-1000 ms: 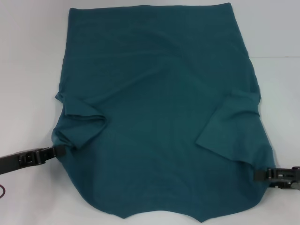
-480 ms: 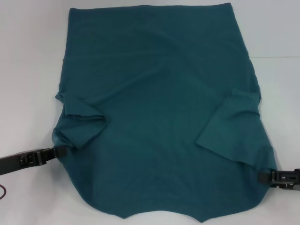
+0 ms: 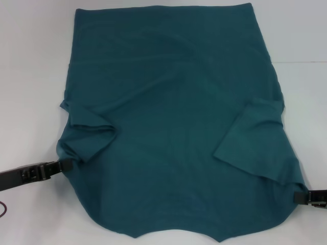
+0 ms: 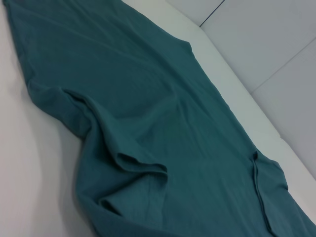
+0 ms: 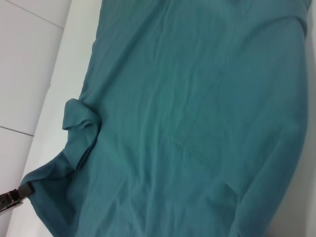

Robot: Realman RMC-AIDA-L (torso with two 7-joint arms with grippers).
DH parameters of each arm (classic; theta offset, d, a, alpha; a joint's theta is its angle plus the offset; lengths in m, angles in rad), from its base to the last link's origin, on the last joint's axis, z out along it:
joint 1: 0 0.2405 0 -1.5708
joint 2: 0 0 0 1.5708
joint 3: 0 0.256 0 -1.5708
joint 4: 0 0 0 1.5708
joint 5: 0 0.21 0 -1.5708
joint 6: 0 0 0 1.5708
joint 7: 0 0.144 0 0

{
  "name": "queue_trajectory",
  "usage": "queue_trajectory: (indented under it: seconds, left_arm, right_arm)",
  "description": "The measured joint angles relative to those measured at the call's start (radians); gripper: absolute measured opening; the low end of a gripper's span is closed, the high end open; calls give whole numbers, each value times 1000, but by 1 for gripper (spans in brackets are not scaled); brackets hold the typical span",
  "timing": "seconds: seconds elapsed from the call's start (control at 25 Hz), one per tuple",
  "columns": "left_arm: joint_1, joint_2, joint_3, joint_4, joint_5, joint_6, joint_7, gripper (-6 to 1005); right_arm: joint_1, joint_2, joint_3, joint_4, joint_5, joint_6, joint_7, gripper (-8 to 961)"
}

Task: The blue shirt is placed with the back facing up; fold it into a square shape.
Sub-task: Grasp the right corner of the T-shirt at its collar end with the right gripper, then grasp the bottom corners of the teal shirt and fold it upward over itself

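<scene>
1. Lying flat on the white table (image 3: pixel 30 61), the large dark teal-blue cotton shirt (image 3: pixel 173 127) is spread plain side up, both sleeves folded inward over the body; no lettering or label can be read on it.
2. At the shirt's left edge, the left gripper (image 3: pixel 65 164) is clamped on a bunch of the cloth just below the folded left sleeve; the right wrist view shows the same pinch (image 5: pixel 22 190).
3. Near the right border of the head view, the right gripper (image 3: pixel 296 196) touches the shirt's lower right edge; whether its fingers grip the cloth cannot be told.
4. A thin dark red cable (image 3: pixel 3 210) lies on the table near the left arm.
5. Compared with a second ago, the right gripper has slid outward and less of it shows, while the left gripper has not shifted and the cloth's edge at the right gripper has shifted outward a little.
</scene>
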Motion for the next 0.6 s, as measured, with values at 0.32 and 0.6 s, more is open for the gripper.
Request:
queue_trajectory:
  seconds: [0.32, 0.6]
  left_arm:
    - [2, 0, -1, 0, 0, 1, 0, 16]
    - [23, 1, -6, 9, 8, 5, 0, 17]
  right_arm:
    - [-4, 3, 3, 2, 1, 15, -22, 61]
    - [-25, 11, 53, 2, 1, 26, -88, 33]
